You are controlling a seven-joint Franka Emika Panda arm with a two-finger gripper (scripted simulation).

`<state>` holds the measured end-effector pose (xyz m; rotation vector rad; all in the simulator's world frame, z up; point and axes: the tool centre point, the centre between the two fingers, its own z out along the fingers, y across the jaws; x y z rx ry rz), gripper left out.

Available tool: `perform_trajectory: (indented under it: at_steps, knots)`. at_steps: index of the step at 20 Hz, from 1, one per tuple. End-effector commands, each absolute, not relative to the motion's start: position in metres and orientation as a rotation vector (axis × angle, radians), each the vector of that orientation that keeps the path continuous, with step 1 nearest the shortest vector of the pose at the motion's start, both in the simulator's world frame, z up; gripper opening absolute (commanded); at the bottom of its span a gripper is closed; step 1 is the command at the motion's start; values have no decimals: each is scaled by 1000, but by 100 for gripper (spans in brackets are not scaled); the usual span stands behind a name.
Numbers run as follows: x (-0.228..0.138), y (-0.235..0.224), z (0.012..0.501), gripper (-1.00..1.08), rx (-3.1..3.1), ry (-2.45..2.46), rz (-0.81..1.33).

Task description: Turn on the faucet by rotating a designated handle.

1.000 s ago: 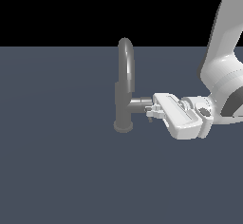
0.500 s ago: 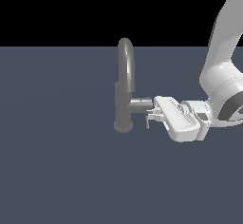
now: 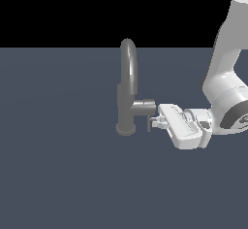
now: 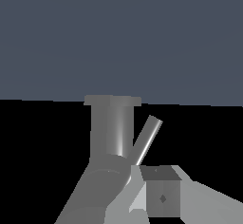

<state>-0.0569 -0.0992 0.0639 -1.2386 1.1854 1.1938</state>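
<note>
The grey faucet (image 3: 127, 102) stands upright on the dark floor, its arched spout on top and a short side cylinder pointing to the exterior view's right. The handle (image 3: 148, 123), a thin lever, hangs down from that cylinder's end. My gripper (image 3: 155, 122) comes in level from the exterior view's right, its fingertips (image 3: 157, 119) right against the lever. The jaws look shut with nothing between them. In the wrist view the faucet (image 4: 113, 123) and the slanted handle (image 4: 148, 140) are close ahead, just past one finger pad (image 4: 161, 197).
The white arm (image 3: 227, 77) rises at the exterior view's right edge. A flat dark grey floor (image 3: 58, 174) spreads around the faucet, and nothing else shows on it.
My gripper has dropped a little and edged toward the faucet. The lever at the cylinder's end has swung downward with it.
</note>
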Motion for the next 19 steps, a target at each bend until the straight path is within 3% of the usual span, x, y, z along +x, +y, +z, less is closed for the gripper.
perform_trajectory:
  at_steps: [1, 19]
  knots:
    - [-51, -97, 61, -100, -1239, 1186, 1197]
    - [-10, -84, 36, -100, -1230, 1194, 1224]
